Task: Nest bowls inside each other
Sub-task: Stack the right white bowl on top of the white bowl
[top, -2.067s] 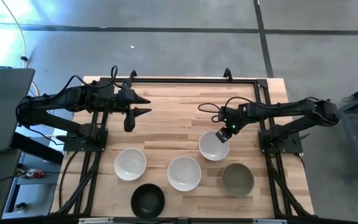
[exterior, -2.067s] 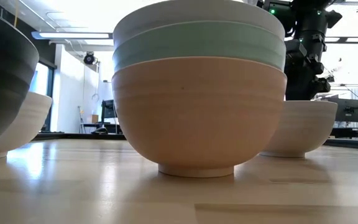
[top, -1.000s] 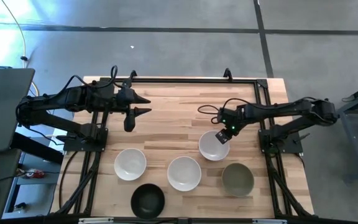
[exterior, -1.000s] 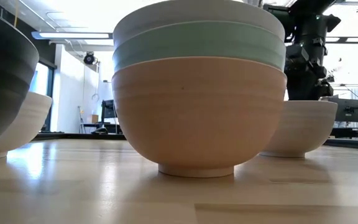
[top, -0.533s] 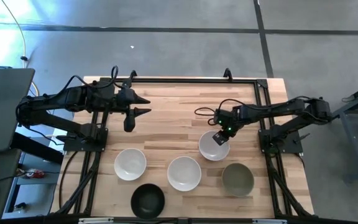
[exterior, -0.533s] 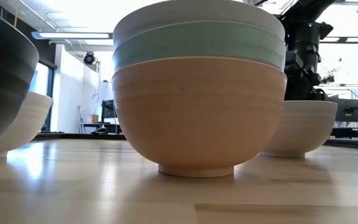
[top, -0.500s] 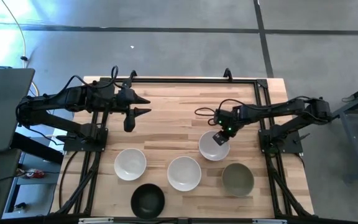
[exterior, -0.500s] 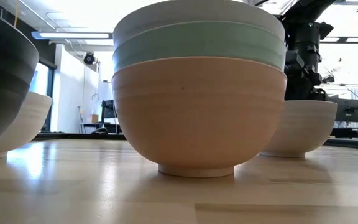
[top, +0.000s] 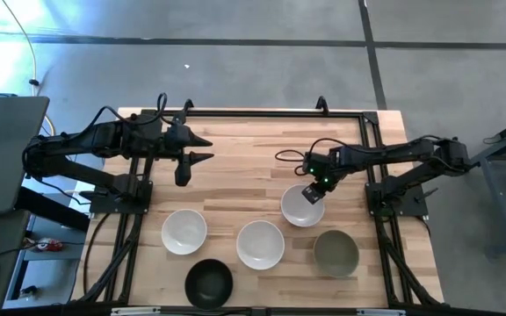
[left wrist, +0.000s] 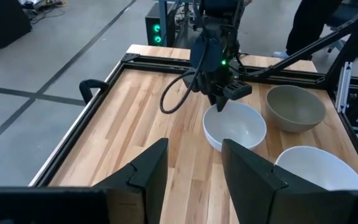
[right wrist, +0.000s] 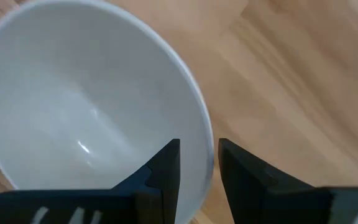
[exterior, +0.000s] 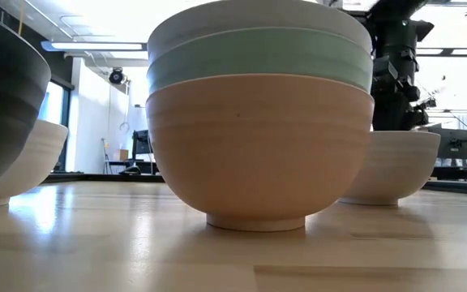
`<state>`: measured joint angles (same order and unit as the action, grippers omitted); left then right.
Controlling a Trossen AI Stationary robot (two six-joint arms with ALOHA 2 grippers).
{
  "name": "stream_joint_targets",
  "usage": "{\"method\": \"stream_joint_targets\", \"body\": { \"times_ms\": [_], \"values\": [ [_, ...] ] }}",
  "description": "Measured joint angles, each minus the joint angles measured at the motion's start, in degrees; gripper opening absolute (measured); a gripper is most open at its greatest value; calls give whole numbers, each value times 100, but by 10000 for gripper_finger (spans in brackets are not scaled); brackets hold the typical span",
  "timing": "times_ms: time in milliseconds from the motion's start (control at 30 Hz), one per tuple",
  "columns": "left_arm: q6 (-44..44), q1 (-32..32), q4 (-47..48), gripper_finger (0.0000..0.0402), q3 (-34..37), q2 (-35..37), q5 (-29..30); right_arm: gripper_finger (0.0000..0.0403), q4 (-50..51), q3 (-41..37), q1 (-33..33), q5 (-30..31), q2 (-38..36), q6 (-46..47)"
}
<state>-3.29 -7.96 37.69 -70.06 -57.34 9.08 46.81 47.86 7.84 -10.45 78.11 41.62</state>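
White bowl (top: pixel 302 207) sits on the wood table (top: pixel 244 167) near its right side; right gripper (top: pixel 311 194) straddles its rim, fingers apart w/ one inside, one outside. Left gripper (top: pixel 198 148) hangs open over the table's far left, well apart from the bowls.
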Motion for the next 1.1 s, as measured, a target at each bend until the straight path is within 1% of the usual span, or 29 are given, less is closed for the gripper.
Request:
{"method": "stream_joint_targets", "body": {
  "times_ms": [133,400,500,600,800,1100],
  "values": [
    [-18,-1,0,141,0,0,0,99,94,174,41,222,-6,-150],
    [-103,1,20,141,0,0,-90,99,124,44,39,183,-7,-52],
    [-103,1,20,141,0,0,-92,96,131,37,42,264,-7,-50],
    [-103,1,18,141,0,0,-93,81,131,37,42,284,-7,-43],
    [-103,0,18,141,0,0,-96,10,133,35,39,275,-7,-164],
    [-102,-1,18,141,0,0,-102,2,284,100,39,272,-4,-135]
  ]
}}
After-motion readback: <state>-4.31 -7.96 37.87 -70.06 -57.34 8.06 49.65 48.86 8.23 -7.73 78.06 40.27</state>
